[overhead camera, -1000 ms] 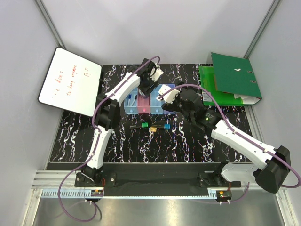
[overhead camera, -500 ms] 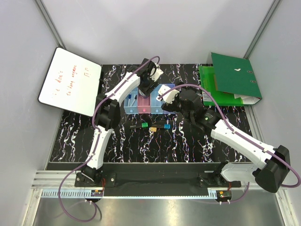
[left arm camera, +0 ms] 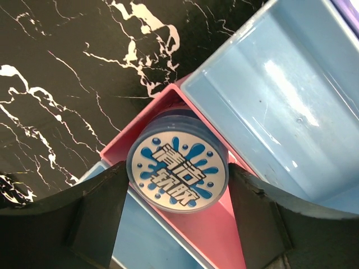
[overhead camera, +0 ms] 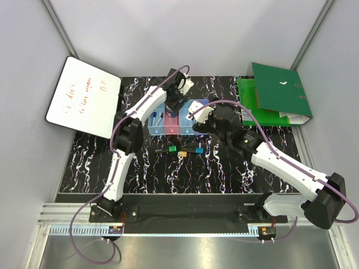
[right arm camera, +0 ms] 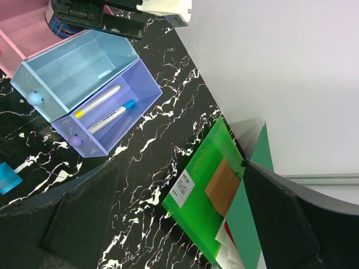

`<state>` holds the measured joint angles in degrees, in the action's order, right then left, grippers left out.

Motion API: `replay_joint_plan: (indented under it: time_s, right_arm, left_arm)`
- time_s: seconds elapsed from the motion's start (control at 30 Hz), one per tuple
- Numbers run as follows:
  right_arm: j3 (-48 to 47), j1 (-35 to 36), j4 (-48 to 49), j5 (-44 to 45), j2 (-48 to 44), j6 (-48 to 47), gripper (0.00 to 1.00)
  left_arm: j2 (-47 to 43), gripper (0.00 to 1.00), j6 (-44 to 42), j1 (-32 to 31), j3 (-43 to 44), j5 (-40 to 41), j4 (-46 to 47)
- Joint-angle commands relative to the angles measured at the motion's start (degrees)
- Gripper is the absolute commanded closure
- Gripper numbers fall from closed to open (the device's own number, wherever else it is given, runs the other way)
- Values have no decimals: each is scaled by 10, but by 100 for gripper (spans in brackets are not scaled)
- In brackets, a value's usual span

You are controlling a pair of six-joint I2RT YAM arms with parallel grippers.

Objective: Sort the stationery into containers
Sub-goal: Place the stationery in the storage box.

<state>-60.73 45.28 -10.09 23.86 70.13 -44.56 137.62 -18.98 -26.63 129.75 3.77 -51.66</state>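
Observation:
The containers [overhead camera: 168, 130] are a row of joined bins at the middle back of the table. A round blue squat tub [left arm camera: 177, 171] lies over the far end of the pink bin [left arm camera: 224, 235]. My left gripper [overhead camera: 173, 108] [left arm camera: 177, 179] stands open around it, one finger close on either side. The purple bin [right arm camera: 120, 89] holds two white markers [right arm camera: 106, 109]. My right gripper [overhead camera: 203, 120] [right arm camera: 179, 218] hovers open and empty just right of the bins. A green and black marker [overhead camera: 165, 150], a yellow piece [overhead camera: 182, 153] and a blue piece [overhead camera: 199, 151] lie in front of the bins.
A large green binder [overhead camera: 277, 92] [right arm camera: 219, 190] with loose sheets lies at the back right corner. A white whiteboard [overhead camera: 84, 98] with red writing leans at the back left. Grey walls close in the table on three sides.
The left gripper's jaws have widened around the blue tub over the pink bin. The right arm has not moved.

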Motion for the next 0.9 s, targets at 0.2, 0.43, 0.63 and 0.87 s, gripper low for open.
replay_joint_plan:
  time_s: [0.2,0.43,0.63,0.87]
  right_arm:
    - [-18,3,25,-5,0,3,0]
    - [-22,3,26,-4,3,-1,0]
    - [-31,3,26,-2,4,-9,0]
    - [-34,3,31,3,-1,-33,0]
  left_arm:
    - [-24,24,11,7,13,16,32]
    - [-77,24,28,7,-6,-4,32]
    - [-158,24,37,5,-50,-34,32]
    - [-304,26,-28,-16,-258,-126,27]
